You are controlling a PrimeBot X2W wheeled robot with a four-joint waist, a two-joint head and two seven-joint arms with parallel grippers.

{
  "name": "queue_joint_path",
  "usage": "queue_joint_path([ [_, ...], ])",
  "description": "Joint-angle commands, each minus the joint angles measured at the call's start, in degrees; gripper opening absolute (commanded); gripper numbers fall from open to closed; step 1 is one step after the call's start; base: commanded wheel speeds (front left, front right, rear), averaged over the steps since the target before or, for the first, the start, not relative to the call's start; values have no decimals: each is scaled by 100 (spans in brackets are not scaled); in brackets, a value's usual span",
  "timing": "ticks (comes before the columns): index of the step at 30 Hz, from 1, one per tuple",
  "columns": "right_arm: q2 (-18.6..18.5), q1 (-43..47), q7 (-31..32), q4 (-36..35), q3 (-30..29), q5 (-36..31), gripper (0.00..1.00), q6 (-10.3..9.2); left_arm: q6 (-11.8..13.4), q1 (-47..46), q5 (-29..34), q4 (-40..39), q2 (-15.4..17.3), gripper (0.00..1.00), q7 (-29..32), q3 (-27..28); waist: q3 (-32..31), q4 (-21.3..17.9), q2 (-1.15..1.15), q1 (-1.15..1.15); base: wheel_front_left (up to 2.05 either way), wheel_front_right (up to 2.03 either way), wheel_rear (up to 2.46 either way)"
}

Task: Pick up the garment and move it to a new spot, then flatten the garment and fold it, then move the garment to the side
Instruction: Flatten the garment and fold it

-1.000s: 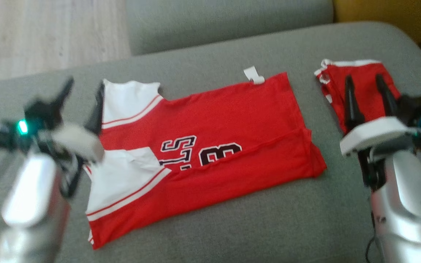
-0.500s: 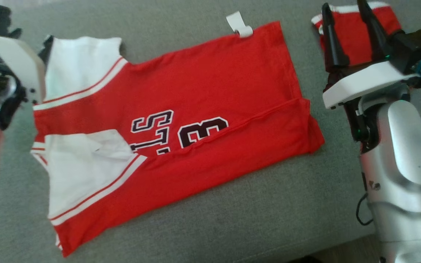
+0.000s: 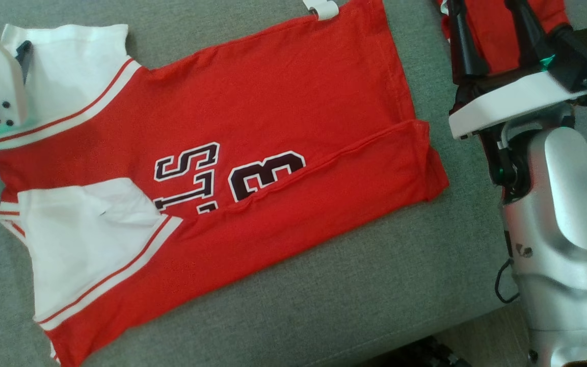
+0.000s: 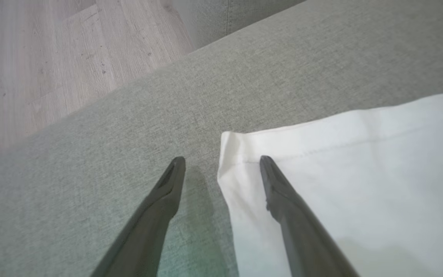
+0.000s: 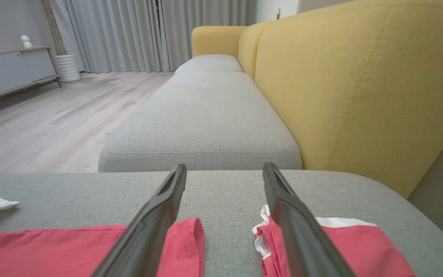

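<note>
Jersey lay half-folded; left gripper and right gripper spread, empty. Left straddled sleeve edge: shallow pinch could slip, undoing fold.

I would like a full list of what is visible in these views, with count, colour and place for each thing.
jersey: one, red with white sleeves, flat on the near cushion.
tag: one, white, at the jersey's far edge.
second garment: one, red with white trim, right of the jersey.
seat cushions: three, grey, one under the garments, two beyond.
backrest: one, yellow, along the cushions' right side.
floor: one, pale wood, left of the cushions.
curtains: one set, grey, far wall.
sideboard: one, grey, far left.
left pincer: one, dark, open, at the white sleeve's corner.
right pincer: one, dark, open, near the second garment.
</note>
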Motion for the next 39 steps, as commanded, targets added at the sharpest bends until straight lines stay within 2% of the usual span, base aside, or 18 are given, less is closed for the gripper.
queue_joint_path([
  [1, 66, -129, -21, -237, 74, 3, 100, 39, 10, -342, -77, -60, 349, 100, 10, 117, 29, -14, 0, 0, 0, 0, 0],
  [7, 67, -159, 23, -329, 61, -21, 100, 39, 10, -493, -287, 139, 380, 100, 7, -88, 130, -57, 0, 0, 0, 0, 0],
  [12, 68, -154, 56, -344, -9, -70, 100, 39, 10, -520, -623, 101, 262, 100, 124, -222, 163, -47, 0, 0, 0, 0, 0],
  [16, 68, -169, 69, -313, -69, -127, 100, 39, 10, -465, -1030, -66, 228, 100, 404, -501, 157, -17, 0, 0, 0, 0, 0],
  [17, 68, -187, 76, -310, -79, -141, 100, 39, 10, -454, -1111, -88, 238, 30, 475, -551, 153, -10, 0, 0, 0, 0, 0],
  [18, 68, -208, 81, -309, -89, -153, 100, 39, 10, -449, -1189, -108, 249, 0, 523, -587, 149, -4, 0, 0, 0, 0, 0],
  [22, 27, -285, 110, -288, -167, -185, 100, 39, 10, -474, -1393, -157, 238, 0, 317, -610, 87, 69, 0, 0, 0, 0, 0],
  [28, -149, -432, 232, -157, -281, -174, 100, 39, 10, -533, -1340, -107, 49, 0, -717, -609, -195, 313, 0, 0, 0, 0, 0],
  [33, -428, -525, 421, 84, -273, -103, 100, 39, 10, -442, -1315, -252, -190, 0, -1534, -693, -532, 678, 0, 0, 0, 0, 0],
  [39, -823, -537, 638, 530, -123, 27, 100, 39, 10, -142, -1268, -691, -322, 0, -2152, -960, -868, 1173, 0, 0, 0, 0, 0],
])
